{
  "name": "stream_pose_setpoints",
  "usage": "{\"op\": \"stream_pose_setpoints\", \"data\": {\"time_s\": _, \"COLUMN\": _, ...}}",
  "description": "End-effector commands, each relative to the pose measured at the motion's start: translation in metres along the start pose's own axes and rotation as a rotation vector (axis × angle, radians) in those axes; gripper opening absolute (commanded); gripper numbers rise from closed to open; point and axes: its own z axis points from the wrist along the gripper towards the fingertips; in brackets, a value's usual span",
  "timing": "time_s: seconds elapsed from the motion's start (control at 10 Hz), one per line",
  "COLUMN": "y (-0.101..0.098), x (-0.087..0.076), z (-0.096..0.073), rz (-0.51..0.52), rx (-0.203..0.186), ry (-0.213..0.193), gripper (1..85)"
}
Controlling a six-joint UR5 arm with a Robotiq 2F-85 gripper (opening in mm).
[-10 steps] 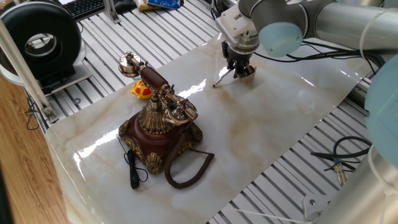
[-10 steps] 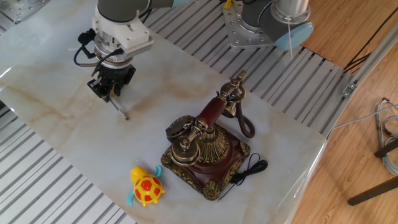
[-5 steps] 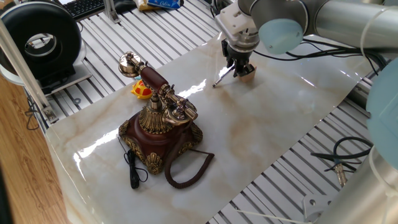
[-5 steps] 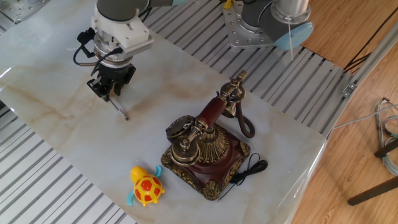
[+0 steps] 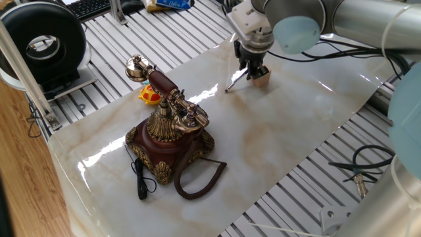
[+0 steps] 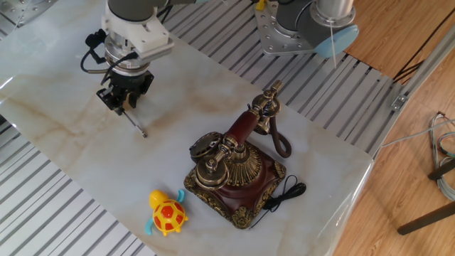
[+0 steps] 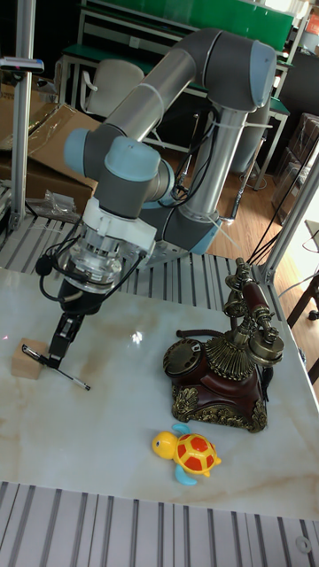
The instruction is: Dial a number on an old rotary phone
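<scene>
Old rotary phone (image 6: pixel 231 174), upright, handset cradled

We see the phone (image 6: pixel 231 174) standing on the mat (image 6: pixel 64 153) near one end, its handset (image 6: pixel 245 124) across the cradle and its cord (image 5: pixel 197 174) curled on the mat beside the base. In the tall fixed view the turtle (image 7: pixel 188 454) lies just in front of the phone, apart from it. Well away, toward the mat's other end, the gripper (image 6: pixel 121 105) stands over the stylus (image 6: pixel 135 124), which slants down to the mat. A small block (image 7: pixel 28 364) sits under the stylus's upper end, left of the gripper in that view.
</scene>
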Motion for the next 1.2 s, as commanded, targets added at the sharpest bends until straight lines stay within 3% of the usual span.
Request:
{"op": "stream_pose_setpoints", "data": {"time_s": 0.0, "y": -0.004, "x": -0.009, "z": -0.019, "rz": 0.052, "rx": -0.014, "ry": -0.016, "gripper": 45.0}}
{"op": "stream_pose_setpoints", "data": {"time_s": 0.2, "y": -0.008, "x": -0.028, "z": -0.041, "rz": 0.150, "rx": -0.018, "ry": -0.070, "gripper": 54.0}}
{"op": "stream_pose_setpoints", "data": {"time_s": 0.4, "y": -0.024, "x": -0.036, "z": -0.052, "rz": 0.234, "rx": 0.014, "ry": -0.128, "gripper": 55.3}}
{"op": "stream_pose_setpoints", "data": {"time_s": 0.5, "y": -0.023, "x": -0.039, "z": -0.052, "rz": 0.266, "rx": 0.005, "ry": -0.138, "gripper": 55.0}}
{"op": "stream_pose_setpoints", "data": {"time_s": 0.6, "y": -0.012, "x": -0.043, "z": -0.052, "rz": 0.343, "rx": -0.043, "ry": -0.145, "gripper": 54.7}}
{"op": "stream_pose_setpoints", "data": {"time_s": 0.7, "y": -0.006, "x": -0.055, "z": -0.055, "rz": 0.463, "rx": -0.085, "ry": -0.183, "gripper": 54.7}}
{"op": "stream_pose_setpoints", "data": {"time_s": 0.8, "y": -0.008, "x": -0.058, "z": -0.055, "rz": 0.486, "rx": -0.085, "ry": -0.196, "gripper": 54.7}}
{"op": "stream_pose_setpoints", "data": {"time_s": 0.9, "y": -0.001, "x": -0.052, "z": -0.055, "rz": 0.502, "rx": -0.106, "ry": -0.168, "gripper": 53.7}}
{"op": "stream_pose_setpoints", "data": {"time_s": 1.0, "y": 0.005, "x": -0.054, "z": -0.055, "rz": 0.503, "rx": -0.132, "ry": -0.166, "gripper": 51.7}}
{"op": "stream_pose_setpoints", "data": {"time_s": 1.1, "y": 0.002, "x": -0.050, "z": -0.054, "rz": 0.501, "rx": -0.116, "ry": -0.156, "gripper": 50.7}}
